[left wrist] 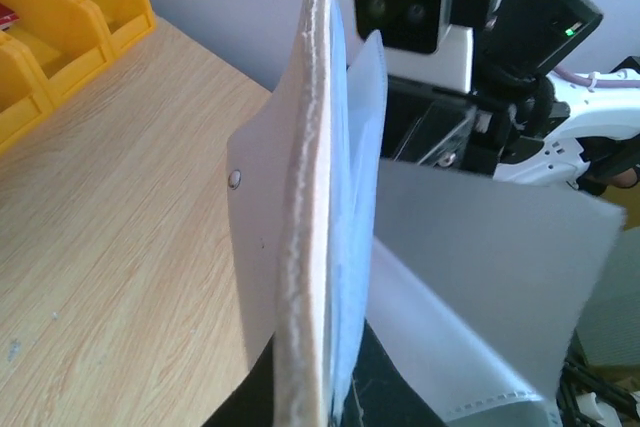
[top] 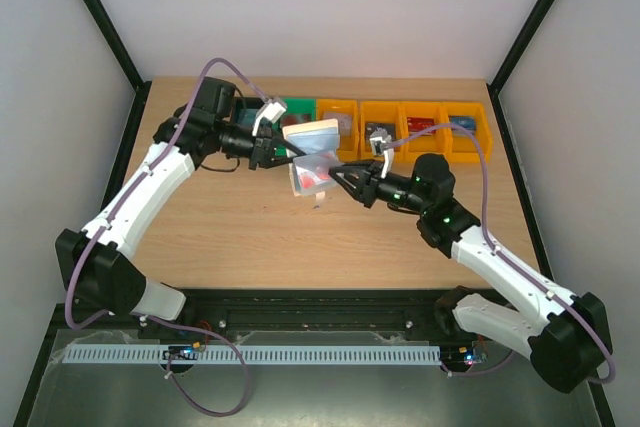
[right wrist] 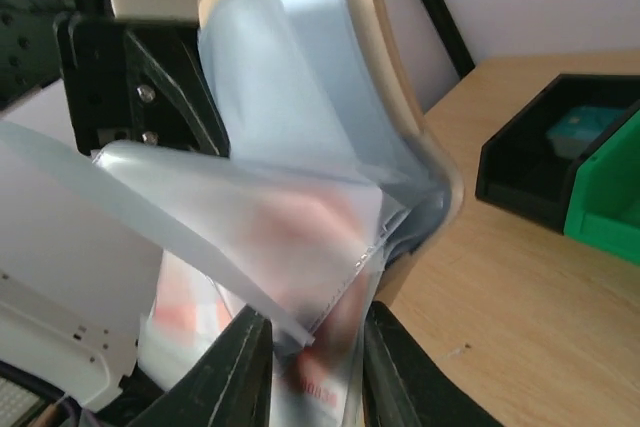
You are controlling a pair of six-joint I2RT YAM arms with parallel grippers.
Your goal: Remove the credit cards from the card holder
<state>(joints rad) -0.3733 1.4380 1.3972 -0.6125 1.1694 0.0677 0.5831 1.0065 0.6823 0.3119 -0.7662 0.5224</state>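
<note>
**White card holder aloft between two hands**

Pale wood bench [top: 250, 237] fills the middle of the top view. Along its far edge, from upper centre to upper right, stands a row of bins. There is a green bin [top: 298, 107], then orange bins [top: 382, 119], one of them holding a red card [top: 420, 125]. Just above the frame's centre the card holder [top: 308, 135] hangs open off the bench, with its white cover on top and a see-through sleeve [top: 305, 182] drooping below. The left hand [top: 268, 152] is clamped on its left edge. The right hand [top: 345, 179] is at the sleeve's right edge with its fingers [right wrist: 245, 357] slightly apart; I cannot tell whether they pinch it. A red-and-white credit card [right wrist: 320, 247] shows blurred inside that sleeve. A small snap [left wrist: 234, 179] sits on the cover.
</note>
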